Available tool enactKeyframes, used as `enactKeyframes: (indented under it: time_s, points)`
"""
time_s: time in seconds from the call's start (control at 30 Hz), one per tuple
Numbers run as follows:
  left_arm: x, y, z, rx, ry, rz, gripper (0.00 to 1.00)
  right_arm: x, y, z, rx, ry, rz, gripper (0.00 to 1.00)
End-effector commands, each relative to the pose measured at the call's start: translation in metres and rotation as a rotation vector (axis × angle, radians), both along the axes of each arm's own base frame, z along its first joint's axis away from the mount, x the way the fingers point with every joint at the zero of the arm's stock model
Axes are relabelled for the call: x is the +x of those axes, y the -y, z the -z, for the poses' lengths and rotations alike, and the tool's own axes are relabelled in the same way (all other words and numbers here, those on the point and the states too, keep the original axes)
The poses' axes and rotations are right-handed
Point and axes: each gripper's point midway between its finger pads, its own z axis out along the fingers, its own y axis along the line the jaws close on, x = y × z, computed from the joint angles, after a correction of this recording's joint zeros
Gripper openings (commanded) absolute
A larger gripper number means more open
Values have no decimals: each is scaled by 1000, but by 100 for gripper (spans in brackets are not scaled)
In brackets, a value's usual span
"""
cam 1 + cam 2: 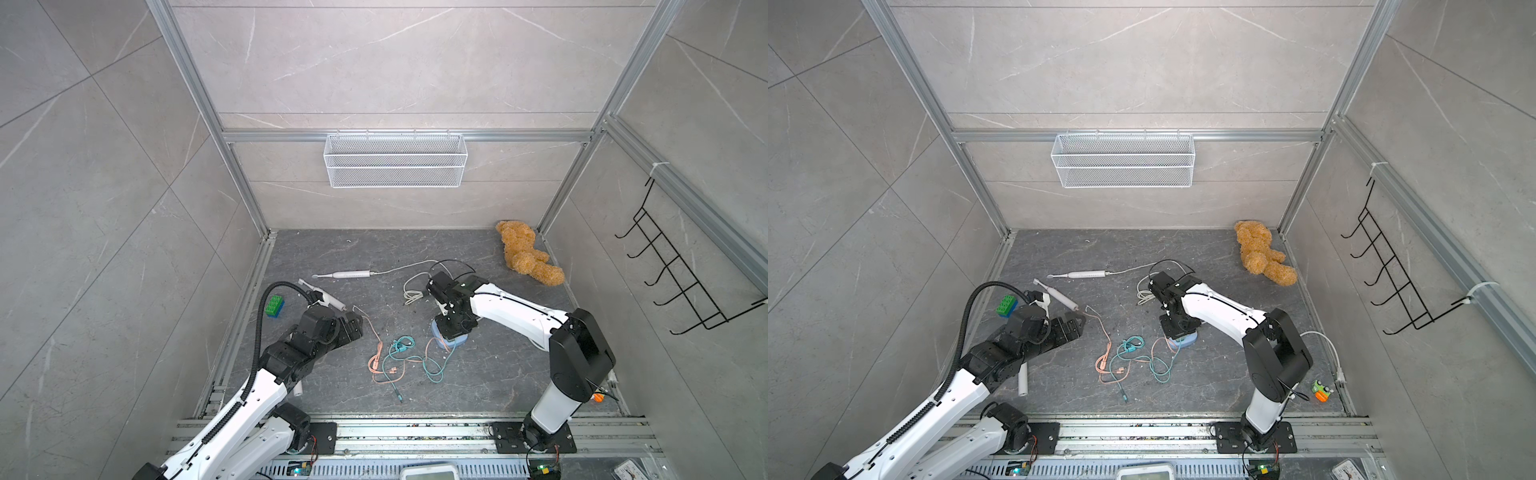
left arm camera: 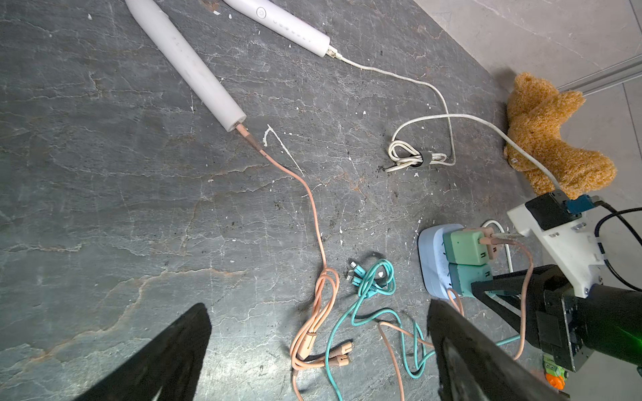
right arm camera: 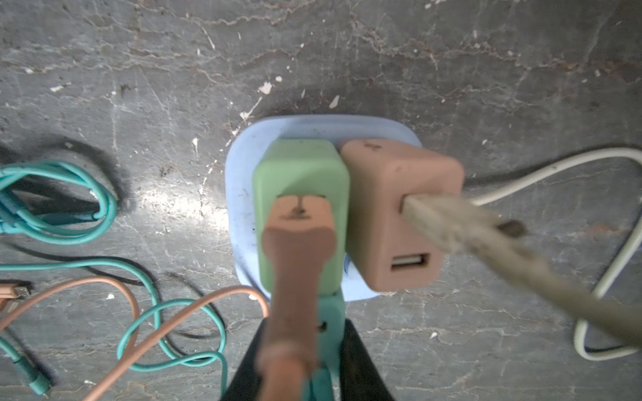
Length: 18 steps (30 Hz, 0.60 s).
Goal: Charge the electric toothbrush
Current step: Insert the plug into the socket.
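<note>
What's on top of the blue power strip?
Green adapter with a pink plug, pink adapter with a pale cable, and a teal adapter, partly hidden. Sockets of the blue power strip are covered.

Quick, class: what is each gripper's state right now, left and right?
Left gripper: open, holding nothing.
Right gripper: closed on the teal adapter in the power strip.

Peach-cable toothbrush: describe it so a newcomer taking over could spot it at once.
Find the green toy block on the robot's left; two white toothbrushes lie close by. Yours is the nearer toothbrush, lying slanted just right of the block. A peach cable is plugged into its base, whereas the farther toothbrush has a white cable.
</note>
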Motion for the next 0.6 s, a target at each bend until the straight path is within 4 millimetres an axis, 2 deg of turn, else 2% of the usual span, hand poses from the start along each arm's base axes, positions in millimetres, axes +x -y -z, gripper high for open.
enactKeyframes:
  time_s: [0.0, 0.07, 0.13, 0.17, 0.27, 0.33, 0.4, 0.57]
  points:
    - [1, 0, -3, 8, 8, 14, 99, 10, 3, -18, 21, 56, 53, 5]
    - [2, -2, -5, 12, 12, 4, 99, 18, 5, -51, 41, 136, 53, 27]
    - [2, -4, -7, 16, 15, -4, 99, 22, 7, -73, 53, 198, 41, 40]
    - [2, -4, -7, 16, 15, -3, 99, 23, 11, -82, 49, 225, 42, 43]
    - [2, -6, -10, 18, 16, -11, 99, 17, 11, -99, 80, 232, 17, 51]
    - [2, -7, -10, 20, 16, -15, 99, 9, 7, -98, 109, 201, -16, 55]
    - [2, -9, -12, 26, 16, -23, 99, 8, 13, -107, 93, 221, -11, 55]
    - [1, -23, -13, 60, 7, -83, 99, -8, -19, -146, 329, 277, -127, 57]
